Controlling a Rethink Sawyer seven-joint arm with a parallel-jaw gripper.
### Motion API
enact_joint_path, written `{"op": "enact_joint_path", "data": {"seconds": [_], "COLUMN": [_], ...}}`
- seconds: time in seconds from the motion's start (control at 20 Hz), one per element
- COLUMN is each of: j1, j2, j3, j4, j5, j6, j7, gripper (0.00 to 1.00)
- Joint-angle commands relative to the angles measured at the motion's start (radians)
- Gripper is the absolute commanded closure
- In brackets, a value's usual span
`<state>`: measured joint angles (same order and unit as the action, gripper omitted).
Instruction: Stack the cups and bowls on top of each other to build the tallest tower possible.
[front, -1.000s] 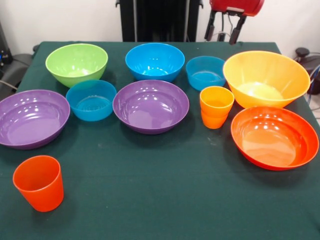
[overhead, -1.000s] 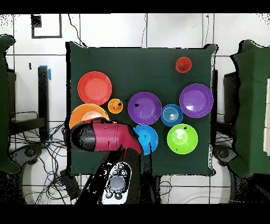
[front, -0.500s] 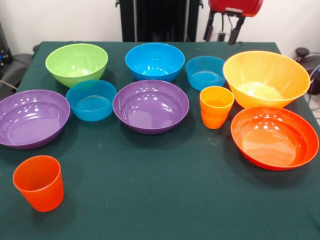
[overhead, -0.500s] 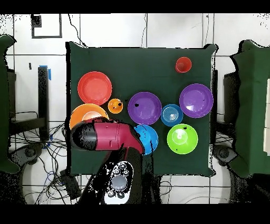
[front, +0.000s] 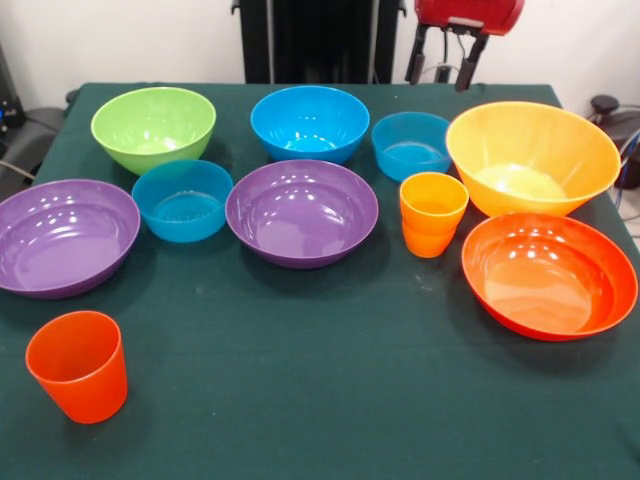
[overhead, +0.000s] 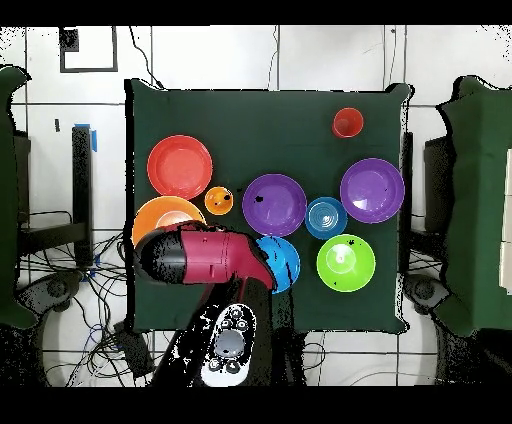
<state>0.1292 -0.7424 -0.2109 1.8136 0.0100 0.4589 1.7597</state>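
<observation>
All the bowls and cups stand apart on the green table; no tower stands. At the back are the lime green bowl (front: 153, 125) (overhead: 345, 263), the medium blue bowl (front: 309, 120) (overhead: 283, 262), a small blue bowl (front: 411, 143) and the large yellow-orange bowl (front: 531, 155) (overhead: 160, 215). In front lie two purple bowls (front: 302, 210) (front: 62, 233), another small blue bowl (front: 183, 198), the yellow-orange cup (front: 432, 213) (overhead: 219, 200) and the red-orange bowl (front: 548, 273) (overhead: 179, 165). The red-orange cup (front: 78, 365) (overhead: 347, 123) stands alone. My gripper (front: 441, 65) hangs open and empty, high behind the small blue and yellow-orange bowls.
In the overhead view my red arm (overhead: 200, 257) covers part of the yellow-orange bowl and the medium blue bowl. The green cloth (front: 320, 400) has bare room in the front middle. Cables and dark equipment sit off both table sides.
The gripper has hardly moved at the top edge. The bowls and cups have not moved.
</observation>
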Motion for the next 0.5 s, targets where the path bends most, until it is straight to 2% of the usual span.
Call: {"op": "enact_joint_path", "data": {"seconds": [0.05,0.5], "j1": [-0.028,-0.043], "j2": [0.045,0.049], "j3": [0.121,0.129], "j4": [-0.049,-0.052], "j5": [-0.009,-0.014], "j6": [0.049,0.048], "j7": [0.062,0.052], "gripper": [0.00,0.00]}}
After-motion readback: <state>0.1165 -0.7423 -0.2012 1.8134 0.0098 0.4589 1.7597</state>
